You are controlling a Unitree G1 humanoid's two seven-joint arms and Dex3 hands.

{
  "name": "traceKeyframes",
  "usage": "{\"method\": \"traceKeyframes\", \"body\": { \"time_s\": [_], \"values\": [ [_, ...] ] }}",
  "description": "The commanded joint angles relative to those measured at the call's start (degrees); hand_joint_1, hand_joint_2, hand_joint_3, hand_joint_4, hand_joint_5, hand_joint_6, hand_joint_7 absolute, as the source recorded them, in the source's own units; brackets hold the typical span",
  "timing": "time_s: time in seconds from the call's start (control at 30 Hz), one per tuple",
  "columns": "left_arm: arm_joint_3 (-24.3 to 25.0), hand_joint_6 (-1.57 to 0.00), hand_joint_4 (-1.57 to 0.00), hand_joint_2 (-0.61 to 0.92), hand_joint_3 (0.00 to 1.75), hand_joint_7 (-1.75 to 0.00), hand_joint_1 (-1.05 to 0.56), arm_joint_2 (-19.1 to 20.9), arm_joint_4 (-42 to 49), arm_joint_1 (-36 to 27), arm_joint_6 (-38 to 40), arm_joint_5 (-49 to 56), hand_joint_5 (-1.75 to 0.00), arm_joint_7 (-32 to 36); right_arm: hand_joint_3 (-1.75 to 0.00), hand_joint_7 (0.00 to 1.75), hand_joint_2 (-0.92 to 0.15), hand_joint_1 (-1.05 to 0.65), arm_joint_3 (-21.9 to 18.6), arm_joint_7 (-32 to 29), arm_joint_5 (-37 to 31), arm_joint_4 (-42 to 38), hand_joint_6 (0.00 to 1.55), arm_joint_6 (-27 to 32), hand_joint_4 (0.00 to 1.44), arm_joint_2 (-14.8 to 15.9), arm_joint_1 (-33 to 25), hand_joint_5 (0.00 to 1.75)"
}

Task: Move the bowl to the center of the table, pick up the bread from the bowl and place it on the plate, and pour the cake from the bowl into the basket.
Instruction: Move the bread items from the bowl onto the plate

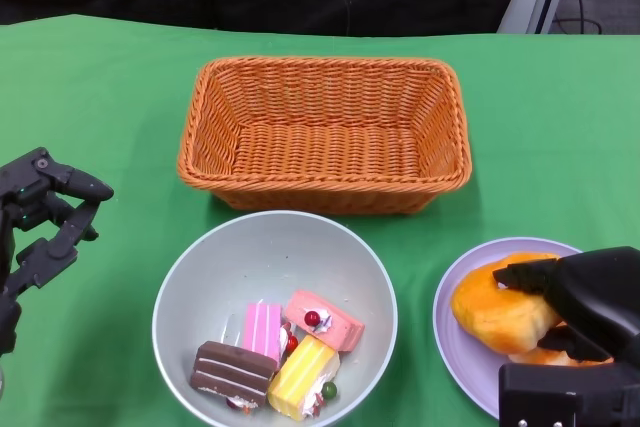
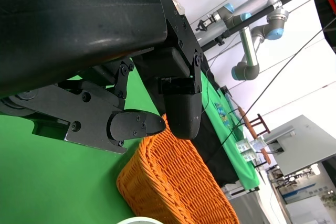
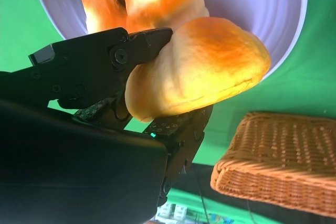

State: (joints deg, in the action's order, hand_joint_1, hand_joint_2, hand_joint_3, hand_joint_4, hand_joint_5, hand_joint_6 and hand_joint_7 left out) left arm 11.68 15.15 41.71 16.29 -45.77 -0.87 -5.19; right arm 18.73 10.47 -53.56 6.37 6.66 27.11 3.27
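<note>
Your right hand (image 1: 585, 322), nearest the camera, grips a piece of bread (image 3: 205, 66) just over the plate (image 1: 455, 347), where another bread piece (image 1: 497, 312) already lies; let go and that step looks finished. To the plate's left the bowl (image 1: 200, 277) sits on the counter (image 1: 90, 97) with its four cake slices (image 1: 278, 355) not yet poured. Beyond the bowl, the basket (image 1: 325, 132) waits for them. Your left hand (image 1: 45, 212), left of the bowl, hangs closed, holding nothing.

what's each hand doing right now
Left hand: closed, holding nothing.
Right hand: holding a bread over the plate.
</note>
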Motion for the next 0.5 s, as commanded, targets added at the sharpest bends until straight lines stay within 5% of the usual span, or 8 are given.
{"method": "traceKeyframes", "body": {
  "time_s": [0.03, 0.2, 0.5],
  "values": [
    [0.6, -0.77, -0.75, 0.89, 0.46, -1.11, -0.08, 0.5, 0.7, -0.2, -0.1, -0.3, -1.54, 0.9, -0.02, 0.0, -0.92, -0.51, 0.5, 8.7, -0.4, 4.8, 0.52, 2.4, 0.49, 1.9, -0.5, 0.01],
    [0.6, -0.76, -0.74, 0.89, 0.48, -1.12, -0.07, 0.6, 0.9, -0.2, 0.0, -0.3, -1.53, 0.9, -0.06, 0.0, -0.92, -0.64, 0.2, 13.7, -0.9, 7.8, 0.37, 2.6, 0.34, 3.0, -0.4, 0.0],
    [0.6, -0.75, -0.75, 0.89, 0.45, -1.12, -0.09, 0.5, 0.7, -0.4, 0.1, -0.7, -1.52, 0.4, -0.05, 0.01, -0.92, -0.61, -0.5, 13.2, -0.6, 8.5, 0.34, 2.2, 0.35, 2.1, -0.9, 0.01]
  ]
}}
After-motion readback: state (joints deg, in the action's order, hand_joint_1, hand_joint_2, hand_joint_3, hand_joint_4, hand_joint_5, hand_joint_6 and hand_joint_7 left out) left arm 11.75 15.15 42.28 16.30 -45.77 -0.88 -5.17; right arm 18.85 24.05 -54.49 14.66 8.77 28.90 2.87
